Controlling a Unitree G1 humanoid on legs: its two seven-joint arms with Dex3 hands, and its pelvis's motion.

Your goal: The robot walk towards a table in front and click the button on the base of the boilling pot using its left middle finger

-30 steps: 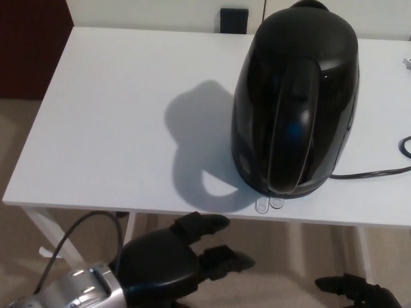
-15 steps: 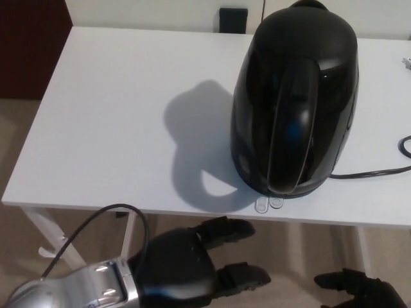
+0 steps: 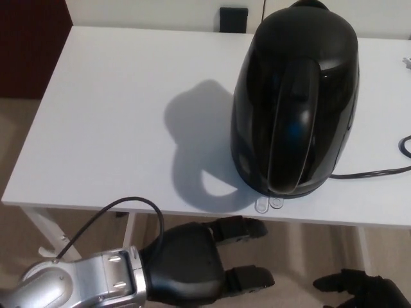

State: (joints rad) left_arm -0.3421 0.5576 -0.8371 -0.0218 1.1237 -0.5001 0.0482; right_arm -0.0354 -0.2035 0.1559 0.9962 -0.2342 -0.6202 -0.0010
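On the white table [image 3: 109, 115], toward its right side and close to the near edge, stands the black boiling pot [image 3: 295, 96] with its handle facing the camera, and two small clear button tabs [image 3: 268, 203] jut from its base onto the tabletop, with a black cord [image 3: 379, 171] trailing off to the right. Below the table's near edge, the left hand [image 3: 199, 266] is empty, its thick fingers [image 3: 241, 228] spread apart and pointing right, short of the tabs and touching nothing. The right hand [image 3: 359, 292] shows only partly at the bottom right corner, too cut off to tell how its fingers are set.
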